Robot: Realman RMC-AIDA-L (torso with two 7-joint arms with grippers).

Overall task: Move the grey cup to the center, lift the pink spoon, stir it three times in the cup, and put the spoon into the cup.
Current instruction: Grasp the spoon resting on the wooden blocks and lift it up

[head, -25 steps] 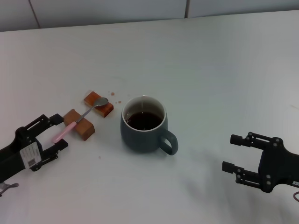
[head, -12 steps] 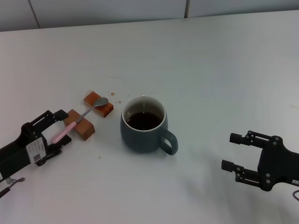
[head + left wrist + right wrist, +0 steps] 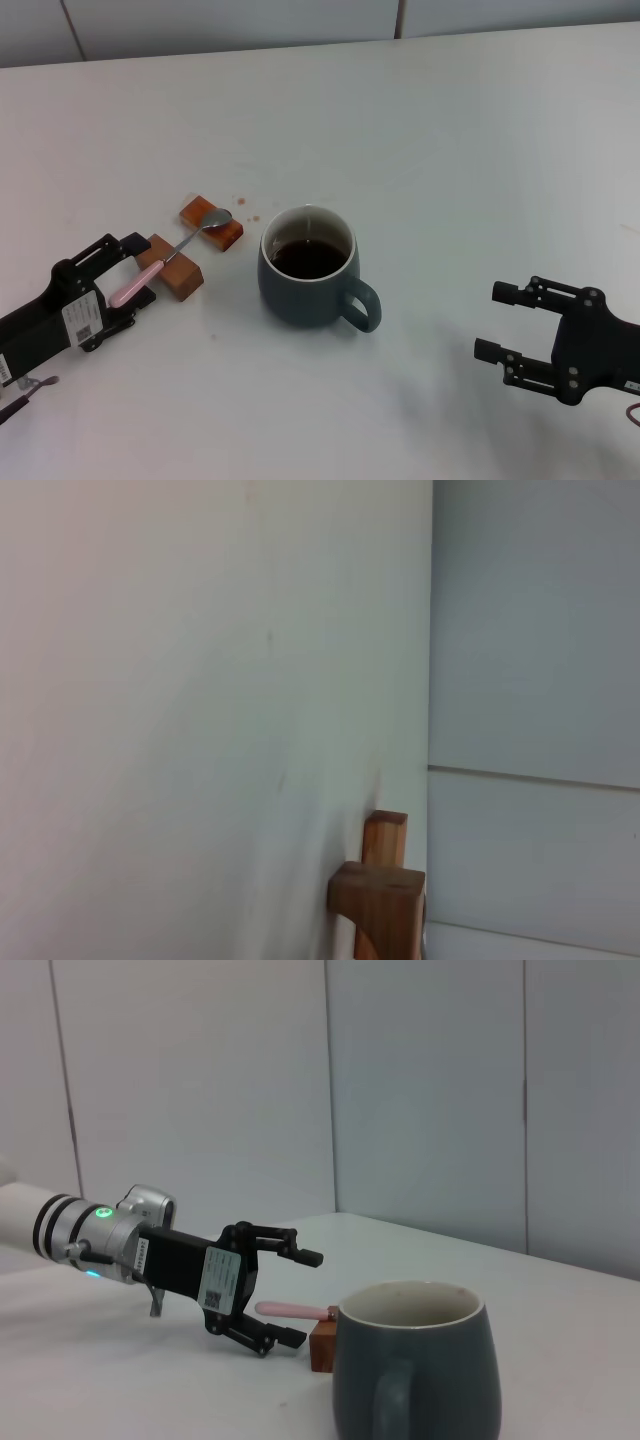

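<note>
now the left gripper [image 3: 132, 268] straddles the pink spoon [image 3: 160, 263] handle with jaws released, right gripper [image 3: 500, 322] parked, jaws spread

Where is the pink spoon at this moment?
In the head view the pink spoon lies across two wooden blocks, left of the grey cup; the open left gripper straddles its handle end.

Overhead head view; low wrist views

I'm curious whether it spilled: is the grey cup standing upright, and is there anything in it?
Upright: the grey cup stands on its base on the table, rim level, and it holds dark brown liquid.
</note>
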